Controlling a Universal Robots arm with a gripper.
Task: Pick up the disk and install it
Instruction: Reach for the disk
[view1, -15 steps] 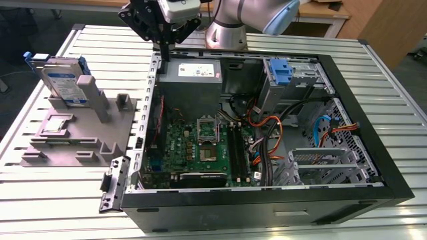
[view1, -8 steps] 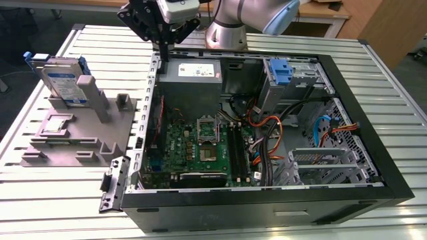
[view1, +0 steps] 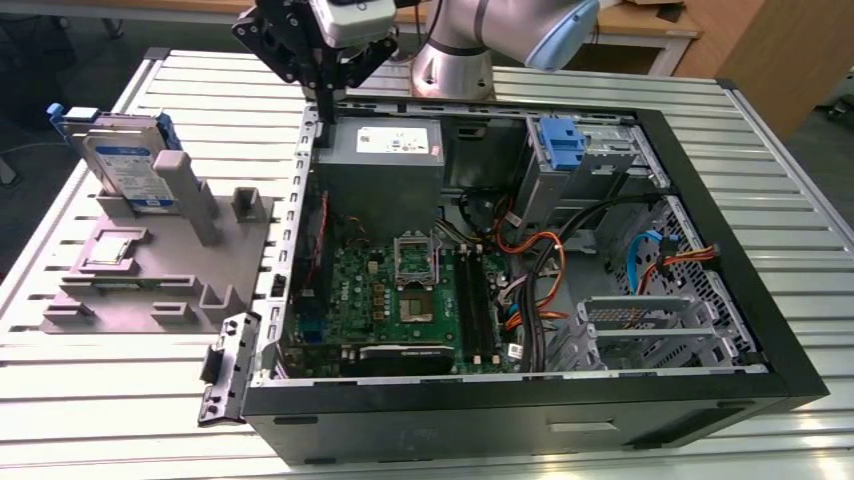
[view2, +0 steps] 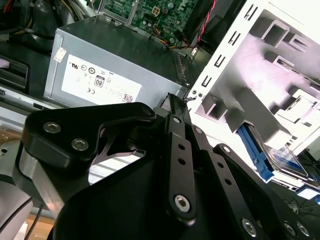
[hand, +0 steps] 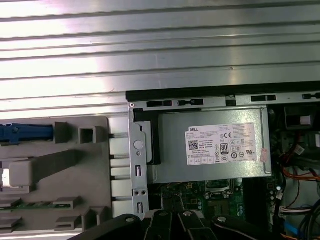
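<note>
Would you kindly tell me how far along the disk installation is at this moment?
Nothing looks done yet: the disk stands upright in the grey holder beside the computer case. The claw is shut and empty above the case's corner by the power supply. Picking up and installing remain.

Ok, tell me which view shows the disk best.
The exterior view: the disk stands upright in the grey fixture, label facing the camera. The second wrist view catches part of it past the fixture; the first wrist view, its blue bracket edge.
</note>
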